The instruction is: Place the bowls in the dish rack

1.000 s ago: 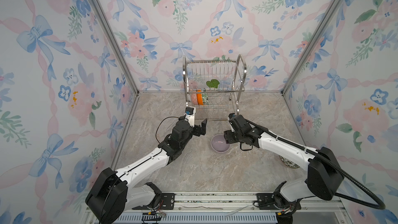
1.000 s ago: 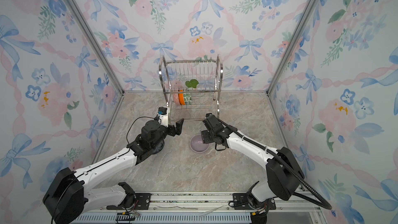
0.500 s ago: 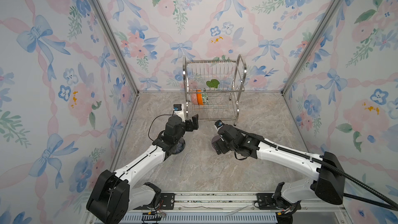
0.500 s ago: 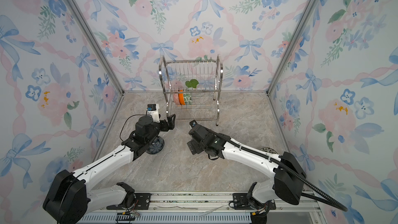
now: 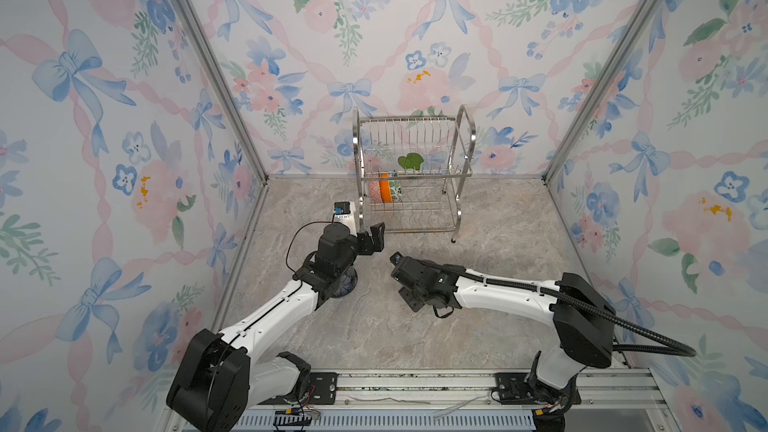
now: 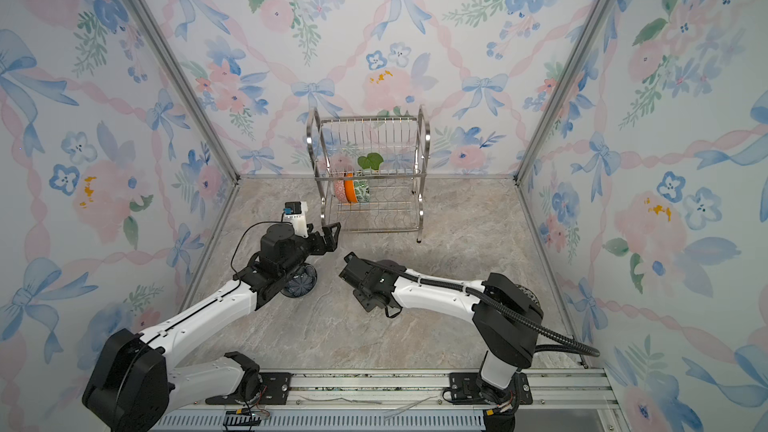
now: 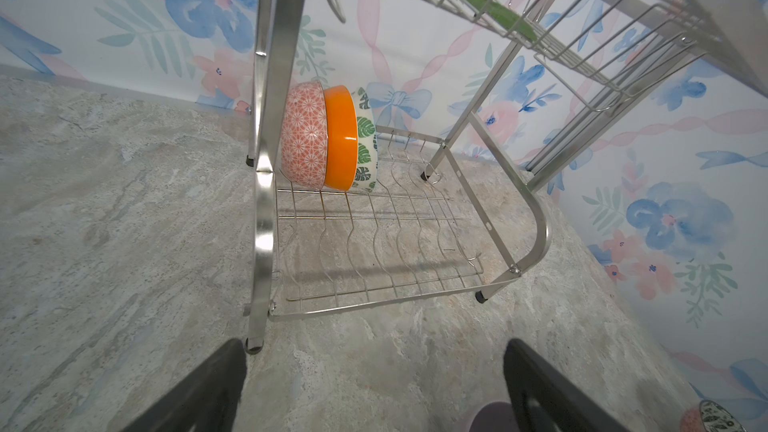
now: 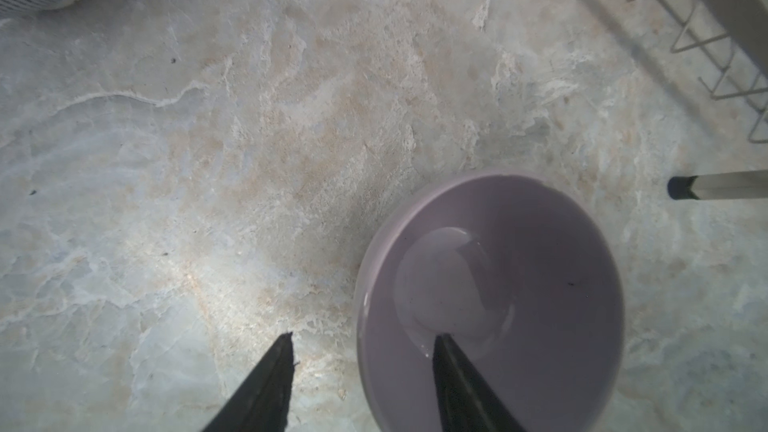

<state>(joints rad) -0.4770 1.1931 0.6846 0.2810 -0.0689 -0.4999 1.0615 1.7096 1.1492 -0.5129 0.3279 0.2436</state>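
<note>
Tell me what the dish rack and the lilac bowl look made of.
The dish rack looks like polished stainless steel: mirror-bright frame, thin silvery wires. The lilac bowl seems to be glazed ceramic: smooth glossy inside with soft highlights, thick rounded rim.

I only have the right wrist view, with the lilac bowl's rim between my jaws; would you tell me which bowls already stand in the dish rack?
Observer: Three stand on edge in the lower tier of the dish rack: the pink-patterned bowl, the orange bowl and the green leaf-print bowl.
Operator: Thank you; where is the left gripper?
Observer: The left gripper hangs near a front leg of the rack, jaws wide open, holding nothing.
Operator: Which bowl lies nearest it?
Observer: The dark blue bowl sits on the table, partly under the left arm.
</note>
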